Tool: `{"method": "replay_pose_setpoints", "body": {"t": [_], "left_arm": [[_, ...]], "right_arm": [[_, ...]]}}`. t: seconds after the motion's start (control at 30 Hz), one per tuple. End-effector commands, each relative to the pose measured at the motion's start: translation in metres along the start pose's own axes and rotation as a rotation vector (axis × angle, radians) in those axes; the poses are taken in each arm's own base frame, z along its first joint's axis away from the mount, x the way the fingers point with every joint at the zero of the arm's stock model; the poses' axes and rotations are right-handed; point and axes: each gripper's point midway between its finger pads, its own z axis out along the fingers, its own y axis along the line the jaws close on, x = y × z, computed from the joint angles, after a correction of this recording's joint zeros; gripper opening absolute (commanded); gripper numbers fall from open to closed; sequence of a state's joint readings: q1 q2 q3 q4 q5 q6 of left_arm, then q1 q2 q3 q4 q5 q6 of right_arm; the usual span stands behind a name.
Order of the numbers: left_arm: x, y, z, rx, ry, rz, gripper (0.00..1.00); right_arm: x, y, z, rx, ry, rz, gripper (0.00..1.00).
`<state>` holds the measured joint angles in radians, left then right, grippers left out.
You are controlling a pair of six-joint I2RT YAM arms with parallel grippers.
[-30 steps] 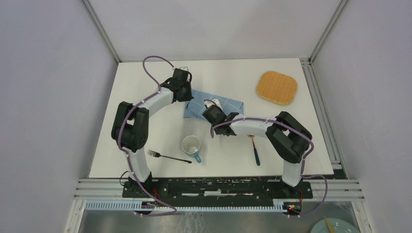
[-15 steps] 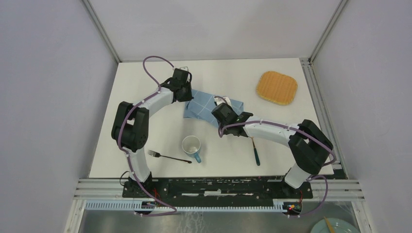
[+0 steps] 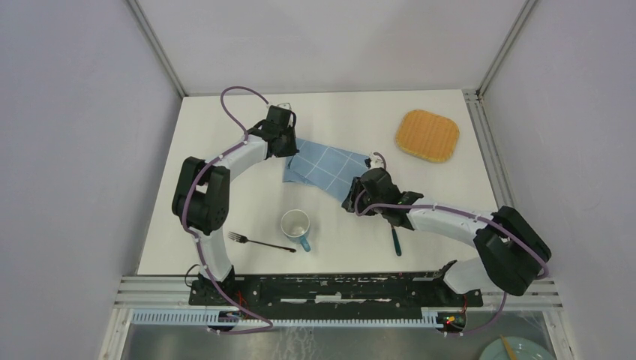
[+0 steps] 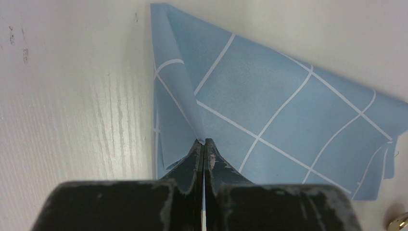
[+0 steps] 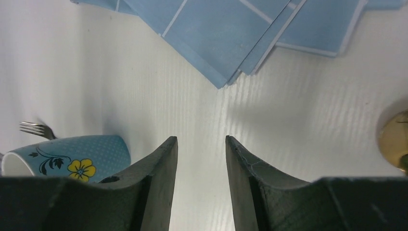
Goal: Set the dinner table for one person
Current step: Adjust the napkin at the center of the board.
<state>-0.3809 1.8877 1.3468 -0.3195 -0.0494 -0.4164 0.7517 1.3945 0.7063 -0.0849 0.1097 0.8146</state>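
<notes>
A blue checked cloth (image 3: 328,166) (image 4: 269,106) lies spread on the white dinner table (image 3: 345,120). My left gripper (image 3: 292,142) (image 4: 203,141) is shut on a raised fold at the cloth's far-left corner. Off the cloth's near edge, my right gripper (image 3: 352,199) (image 5: 201,138) hangs open over bare table with nothing between its fingers. The cloth's folded corner (image 5: 231,29) lies just ahead of it. A blue flowered mug (image 3: 296,225) (image 5: 72,156) stands to its left.
A fork (image 3: 259,241) (image 5: 33,127) lies left of the mug. A teal-handled utensil (image 3: 395,240) lies under my right forearm, with a gold rounded end (image 5: 395,139). An orange woven mat (image 3: 427,135) sits at the back right. Below the table's near edge a blue plate (image 3: 517,349) shows.
My right gripper has drawn off the cloth toward the near right and opened wider. The cloth lies as it did before. The left gripper has not moved.
</notes>
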Motion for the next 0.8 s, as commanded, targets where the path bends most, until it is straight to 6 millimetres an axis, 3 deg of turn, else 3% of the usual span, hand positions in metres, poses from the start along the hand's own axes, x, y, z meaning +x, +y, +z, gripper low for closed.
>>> {"method": "replay_pose_setpoints", "body": {"t": [0.0,0.07,0.27,0.77], "left_arm": [[-0.006,-0.004,-0.003,0.029,-0.023,-0.008,0.02],[-0.006,-0.003,-0.005,0.027,-0.025,-0.004,0.02],[-0.002,0.000,-0.005,0.021,-0.016,0.002,0.02],[-0.007,-0.003,-0.004,0.029,-0.020,-0.003,0.02]], "right_arm": [[-0.015,0.044,0.010,-0.226,-0.067,0.197,0.48],[-0.016,0.051,0.012,-0.269,-0.070,0.222,0.47],[-0.022,0.045,0.012,-0.291,-0.127,0.282,0.48],[-0.001,0.002,0.015,-0.159,-0.143,0.333,0.49]]}}
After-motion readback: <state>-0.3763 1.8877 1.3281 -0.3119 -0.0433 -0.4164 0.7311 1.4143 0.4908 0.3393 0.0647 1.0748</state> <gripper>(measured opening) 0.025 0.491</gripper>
